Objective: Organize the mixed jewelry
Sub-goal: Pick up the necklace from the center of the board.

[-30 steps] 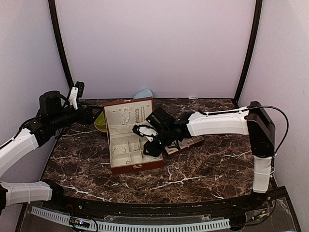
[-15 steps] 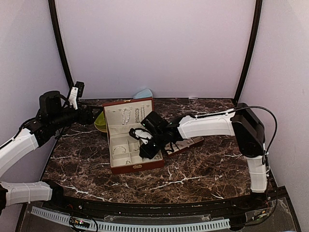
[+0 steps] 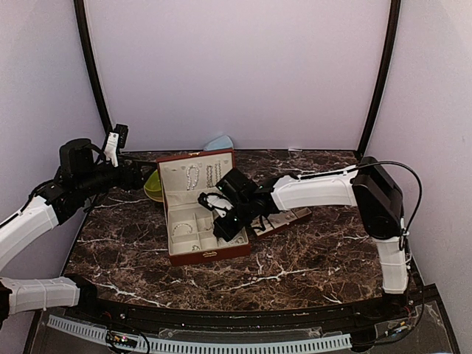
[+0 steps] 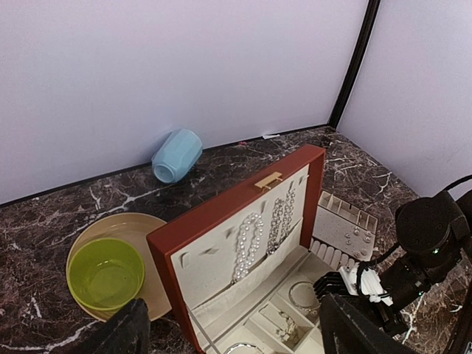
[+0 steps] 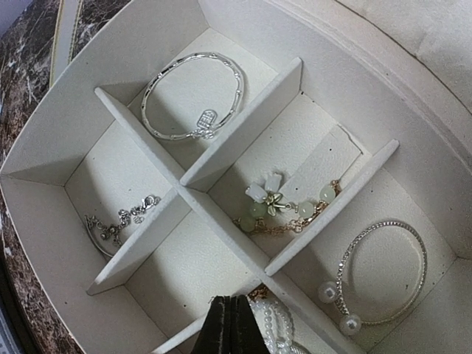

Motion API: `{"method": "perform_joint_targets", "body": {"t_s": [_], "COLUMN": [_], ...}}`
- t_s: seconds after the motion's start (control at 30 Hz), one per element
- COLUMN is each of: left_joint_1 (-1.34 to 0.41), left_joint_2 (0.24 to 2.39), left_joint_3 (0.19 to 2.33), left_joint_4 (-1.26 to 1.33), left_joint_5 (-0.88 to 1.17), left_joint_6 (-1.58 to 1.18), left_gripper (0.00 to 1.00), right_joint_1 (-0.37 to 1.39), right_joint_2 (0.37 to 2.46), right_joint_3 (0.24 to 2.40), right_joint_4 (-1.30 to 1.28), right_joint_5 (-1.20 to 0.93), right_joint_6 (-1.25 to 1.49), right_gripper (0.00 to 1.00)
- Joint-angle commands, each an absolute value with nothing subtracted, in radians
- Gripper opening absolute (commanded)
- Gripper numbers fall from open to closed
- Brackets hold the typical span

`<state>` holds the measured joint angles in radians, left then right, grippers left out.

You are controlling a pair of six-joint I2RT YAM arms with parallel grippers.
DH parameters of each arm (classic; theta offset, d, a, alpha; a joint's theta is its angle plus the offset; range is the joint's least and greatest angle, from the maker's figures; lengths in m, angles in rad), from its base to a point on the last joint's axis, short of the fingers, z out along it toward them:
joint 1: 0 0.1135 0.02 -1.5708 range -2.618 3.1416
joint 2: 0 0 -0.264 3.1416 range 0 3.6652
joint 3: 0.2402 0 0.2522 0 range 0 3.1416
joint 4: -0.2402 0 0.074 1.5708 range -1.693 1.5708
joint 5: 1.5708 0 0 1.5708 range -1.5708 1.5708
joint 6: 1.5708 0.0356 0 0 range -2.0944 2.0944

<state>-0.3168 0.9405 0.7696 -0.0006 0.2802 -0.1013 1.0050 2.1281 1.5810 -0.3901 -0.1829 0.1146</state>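
Right gripper (image 5: 230,324): fingers pressed together, tips down inside the base of the reddish-brown, cream-lined hinged jewelry case (image 3: 210,254). A white pearl-bead cluster (image 5: 274,321) lies against the tips; pinched or merely touched, cannot tell.
Divided base: one piece per cell, presumably so nothing tangles. These are a thin silver chain (image 5: 118,225), a silver bangle with small tag (image 5: 193,96), a gold bracelet with green beads and white flower (image 5: 276,206), and a sparkly open bangle with two pearl ends (image 5: 383,273).
Lid: long pearl-like strands (image 4: 247,247) hang straight against the upright lining.
Insert: cream slotted ring tray (image 4: 343,228) lies just beside the case on the dark marble table (image 3: 295,273), small studs on it.
Left gripper (image 4: 236,328): jaws wide apart, empty, hovering back-left of the case; judged parked to leave room.
Far: lime-green bowl (image 4: 105,273) on tan plate (image 4: 140,225); pale blue cup (image 4: 177,155) on its side near the back wall. Neither is in play.
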Motion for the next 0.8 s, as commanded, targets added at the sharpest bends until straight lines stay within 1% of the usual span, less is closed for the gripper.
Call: {"method": "perform_joint_targets", "body": {"t_s": [0.0, 0.37, 0.77], "left_joint_1": [-0.311, -0.311, -0.311], "left_joint_2": [0.919, 0.917, 0.919], "left_joint_3": [0.759, 0.757, 0.756], "left_joint_4": [0.017, 0.017, 0.016], "left_joint_5": [0.277, 0.273, 0.272], "left_joint_6": [-0.094, -0.094, -0.093], "left_gripper": [0.82, 0.82, 0.82], "right_joint_1": [1.000, 0.985, 0.961], "right_joint_2": [2.143, 2.067, 1.988], "right_joint_3": [1.588, 1.497, 1.443], "right_joint_4": [-0.377, -0.358, -0.351], "right_joint_5": [-0.175, -0.113, -0.107], "right_joint_6": [0.126, 0.150, 0.174], "right_gripper": [0.00, 0.00, 0.00]}}
